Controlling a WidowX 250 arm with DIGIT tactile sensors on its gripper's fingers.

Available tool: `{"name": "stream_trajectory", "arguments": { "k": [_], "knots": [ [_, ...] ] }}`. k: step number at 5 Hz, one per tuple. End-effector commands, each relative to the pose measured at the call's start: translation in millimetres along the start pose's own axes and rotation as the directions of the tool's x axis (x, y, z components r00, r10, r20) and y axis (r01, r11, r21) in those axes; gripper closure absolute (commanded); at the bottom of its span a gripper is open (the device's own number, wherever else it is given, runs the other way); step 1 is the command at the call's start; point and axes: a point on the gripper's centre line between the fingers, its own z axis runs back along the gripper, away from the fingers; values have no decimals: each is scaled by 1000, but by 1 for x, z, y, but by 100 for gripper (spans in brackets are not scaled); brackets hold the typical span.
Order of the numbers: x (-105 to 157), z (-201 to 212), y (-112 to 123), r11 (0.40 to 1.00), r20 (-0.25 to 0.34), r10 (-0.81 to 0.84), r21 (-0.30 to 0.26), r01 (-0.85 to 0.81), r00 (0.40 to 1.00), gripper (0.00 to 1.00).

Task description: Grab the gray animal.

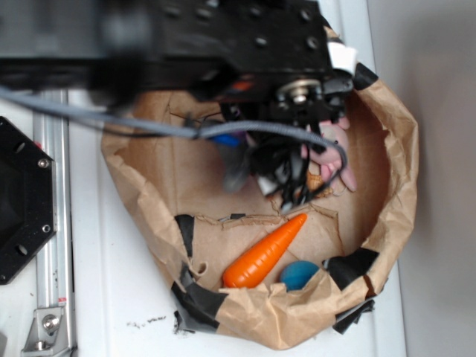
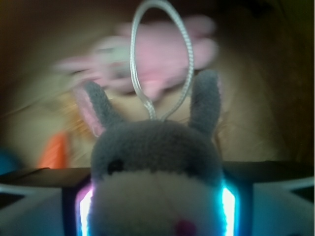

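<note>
The gray animal (image 2: 155,167) has a cream face, pink nose, black eye and pink-lined ear, with a silver-gray loop (image 2: 161,59) above. Behind lies a pink plush (image 2: 162,59). The brown paper bag (image 1: 390,156), patched with black tape, holds an orange carrot (image 1: 264,253) and a blue ball (image 1: 300,274).

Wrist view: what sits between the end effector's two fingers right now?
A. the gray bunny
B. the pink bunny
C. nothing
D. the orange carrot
A. The wrist view shows the gray bunny filling the gap of the end effector, its face pressed between the lit fingers, while the pink bunny lies blurred behind it and the carrot off to the left.
</note>
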Motion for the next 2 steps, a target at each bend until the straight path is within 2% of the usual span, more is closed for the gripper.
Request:
{"name": "stream_trajectory", "arguments": {
  "k": [1,2],
  "knots": [
    [-2,74,-14,958,129,-286,49,282,950,100],
    [0,72,-12,958,138,-285,67,278,949,100]
  ]
}}
